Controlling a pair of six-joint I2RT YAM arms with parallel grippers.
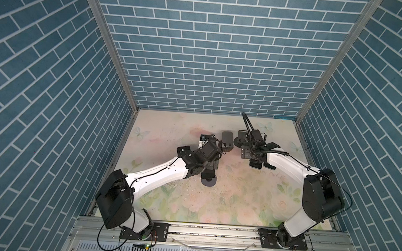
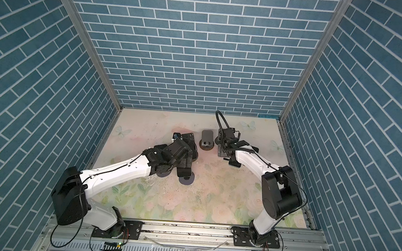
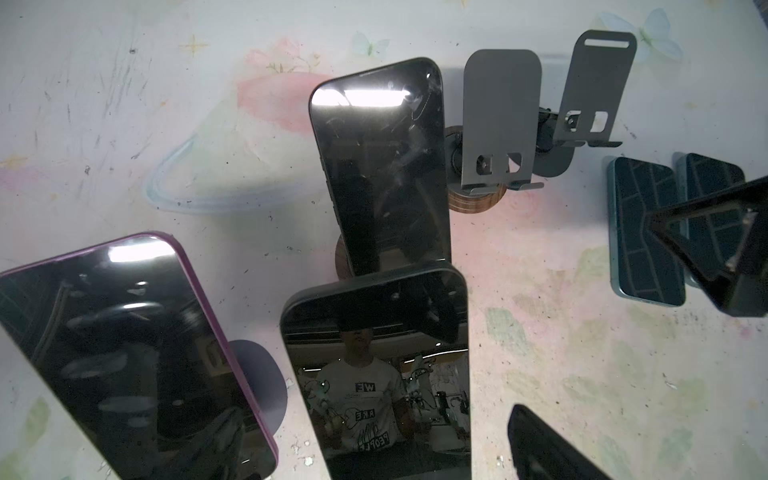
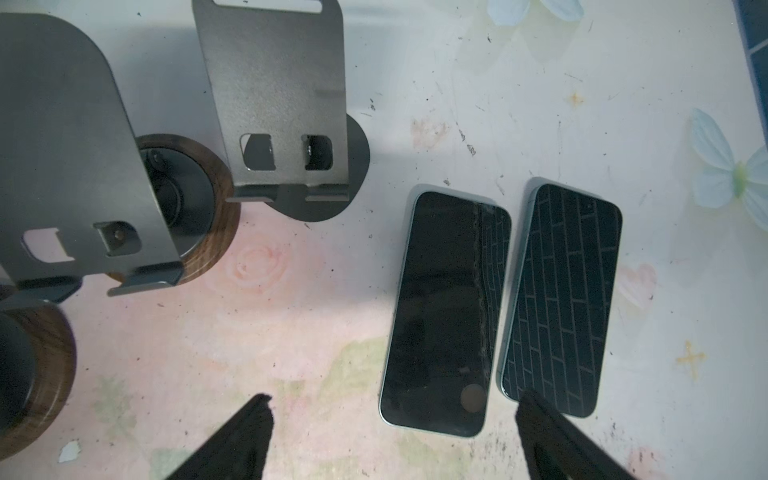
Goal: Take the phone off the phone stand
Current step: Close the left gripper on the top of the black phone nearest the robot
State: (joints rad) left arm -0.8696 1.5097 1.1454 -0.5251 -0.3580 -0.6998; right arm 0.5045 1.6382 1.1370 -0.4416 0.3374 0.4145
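Left wrist view: purple-cased phone (image 3: 124, 353), middle phone (image 3: 374, 374) and rear phone (image 3: 382, 166) all propped upright on stands. In both top views the arm hides them. Left claw (image 3: 382, 411) wide, its one visible finger (image 3: 540, 444) clear of the middle phone. Wood-based stand (image 4: 62, 145) and dark-based stand (image 4: 274, 104) empty. Right wrist view: right claw (image 4: 395, 397) wide, holding nothing. Plain-screened phone (image 4: 444, 311) and brick-reflecting phone (image 4: 561, 299) lie flat, side by side, on the worktop (image 4: 291, 332).

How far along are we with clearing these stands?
Done: two phones lie flat on the table, leaving two stands empty. In hand: nothing; right gripper sits open by them, left gripper open too. Left: three phones still propped up.
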